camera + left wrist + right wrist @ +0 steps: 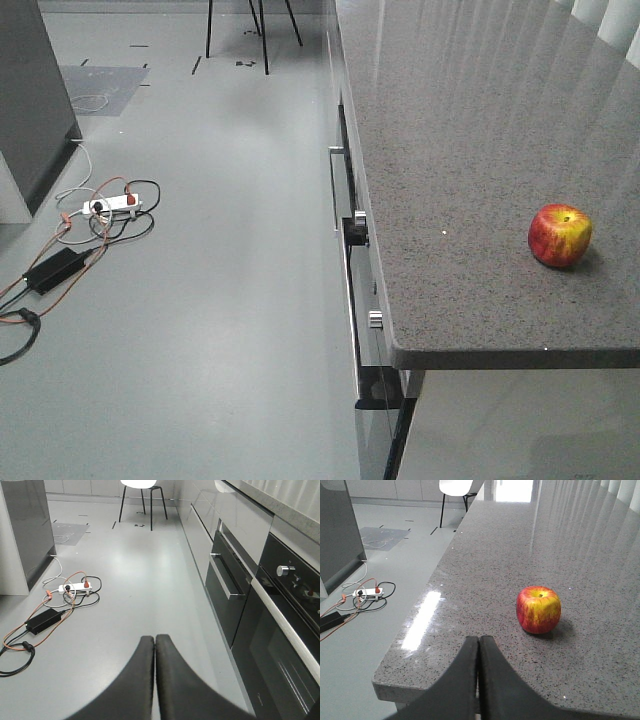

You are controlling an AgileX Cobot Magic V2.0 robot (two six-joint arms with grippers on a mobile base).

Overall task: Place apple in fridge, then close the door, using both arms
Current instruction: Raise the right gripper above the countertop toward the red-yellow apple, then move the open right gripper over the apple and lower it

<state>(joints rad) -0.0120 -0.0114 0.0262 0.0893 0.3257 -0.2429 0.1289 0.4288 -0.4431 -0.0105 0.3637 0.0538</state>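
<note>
Apple (560, 235) (538, 609): upright on speckled grey countertop (450, 150), stem dimple up, near the front right corner, apart from everything else. Not grasped, not touched.

Right gripper (479, 640): clenched, fingers pressed flat together, nothing between them. Hovering well above counter height, short of the near edge, pointed at the apple but slightly left of it, near yet not in contact. Likely staged here because this is the arm on the apple's side, so probably the picking arm.

Left gripper (154, 639): also clenched and empty, fingers touching along their length. Held out over bare floor (125, 580), beside the oven fronts (280, 630) under the counter, well apart from the apple. Probably parked clear to leave the counter free, and saved for the door.

Fridge (30, 90): probably the tall dark grey body at the far left edge, across the floor from the counter. Door not distinguishable, open or closed impossible to tell.

Clutter on floor between counter and fridge: power strip (112, 205) with tangled cables, black adapter brick (55, 268). Possible snag for the base when crossing over.

Judged stage: first step, pick not begun. Next: must open right jaws, shift right, come around the apple. Round, smooth, apt to roll if nudged off-centre.
</note>
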